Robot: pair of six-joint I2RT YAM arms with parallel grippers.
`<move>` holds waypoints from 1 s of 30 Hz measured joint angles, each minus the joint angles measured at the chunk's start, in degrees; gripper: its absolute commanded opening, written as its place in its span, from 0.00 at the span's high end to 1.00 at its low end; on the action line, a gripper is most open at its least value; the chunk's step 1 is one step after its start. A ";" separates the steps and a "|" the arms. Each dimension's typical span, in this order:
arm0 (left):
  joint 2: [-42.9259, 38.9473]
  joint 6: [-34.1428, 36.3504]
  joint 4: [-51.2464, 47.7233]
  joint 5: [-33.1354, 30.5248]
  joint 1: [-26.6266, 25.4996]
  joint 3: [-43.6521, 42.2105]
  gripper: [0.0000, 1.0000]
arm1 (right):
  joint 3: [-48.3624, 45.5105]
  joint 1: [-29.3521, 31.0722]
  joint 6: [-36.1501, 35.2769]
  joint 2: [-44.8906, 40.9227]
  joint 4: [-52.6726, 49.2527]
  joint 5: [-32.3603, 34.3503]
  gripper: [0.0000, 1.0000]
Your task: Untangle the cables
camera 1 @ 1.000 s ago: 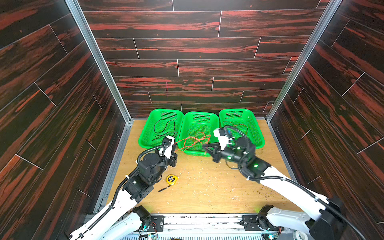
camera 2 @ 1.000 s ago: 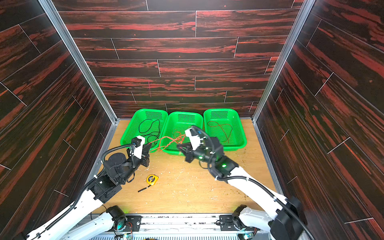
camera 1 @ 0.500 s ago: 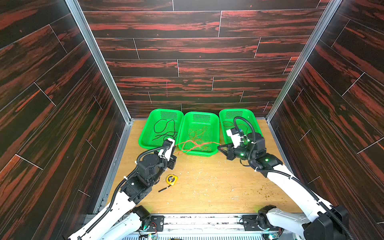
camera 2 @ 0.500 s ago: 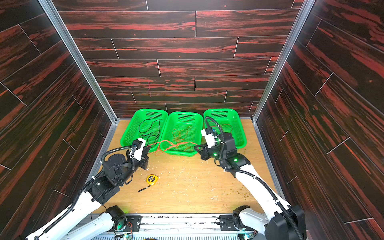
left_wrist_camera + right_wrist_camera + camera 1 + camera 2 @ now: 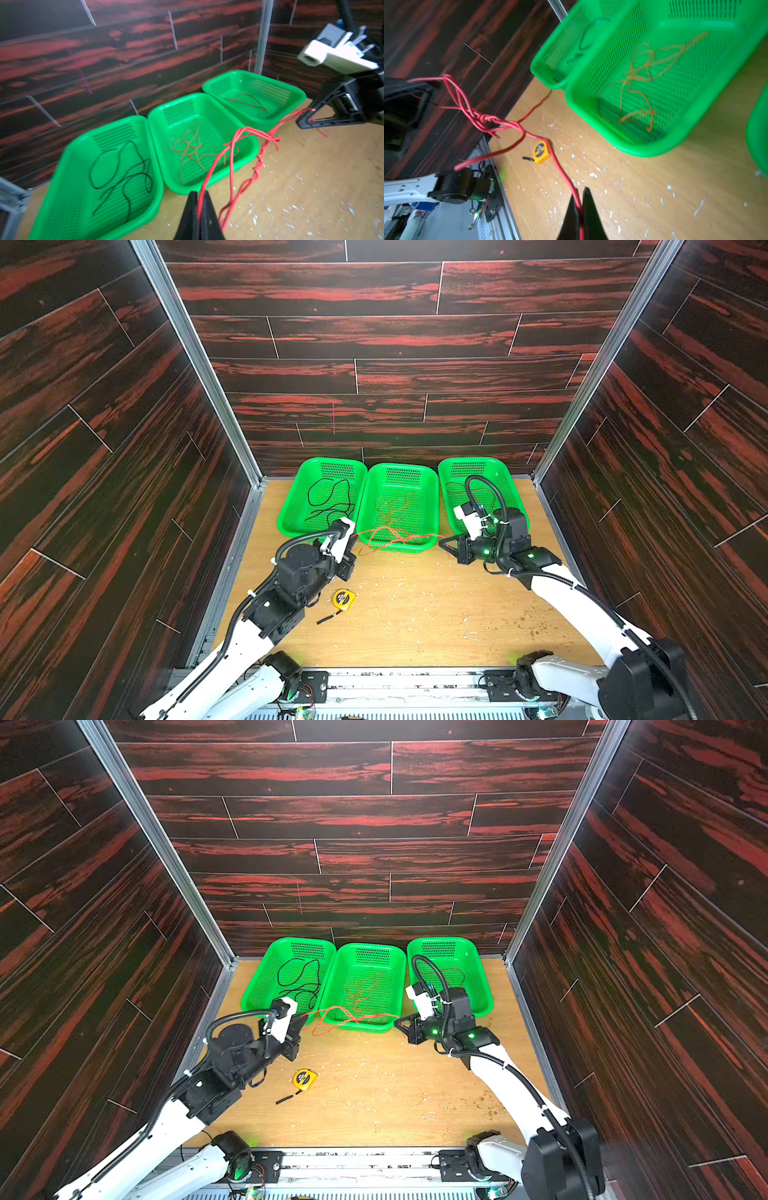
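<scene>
Between low, facing arms (image 5: 299,568) (image 5: 515,549), red cable (image 5: 390,536)

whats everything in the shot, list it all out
green baskets: 3, green, in a row at the back of the table
black cable: 1, black, looped in the left basket
orange cable: 1, orange, in the middle basket
thin reddish wire: 1, red-brown, in the right basket
red cable: 1, red, twisted and knotted, strung between the grippers in front of the middle basket
tape measure: 1, yellow, on the table near the left arm
black stick: 1, black, short, beside the tape measure
white flecks: many, scattered on the table
table: 1, light wood
walls: 3, dark red-black wood pattern
left gripper: 1, black, shut on the red cable
right gripper: 1, black, red cable between its fingers
</scene>
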 measured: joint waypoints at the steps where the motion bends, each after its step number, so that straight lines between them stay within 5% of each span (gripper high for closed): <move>1: 0.79 0.00 -0.42 0.90 0.24 0.39 1.00 | -0.39 -0.09 -0.66 -0.28 -0.02 0.31 0.67; 12: 5.92 2.40 -5.05 7.28 0.70 4.46 1.00 | -1.31 1.49 -4.26 -17.94 4.98 4.02 0.52; 22: 8.35 5.49 -6.03 9.75 0.22 6.58 1.00 | 12.22 18.43 -12.87 0.68 -1.36 11.74 0.50; 28: 8.52 6.86 -7.19 10.25 -0.31 6.99 1.00 | 12.92 19.43 -13.77 7.28 -1.86 12.87 0.54; 30: 8.52 7.21 -7.54 10.34 -0.46 7.28 1.00 | 13.18 19.41 -13.64 8.44 -1.84 12.90 0.64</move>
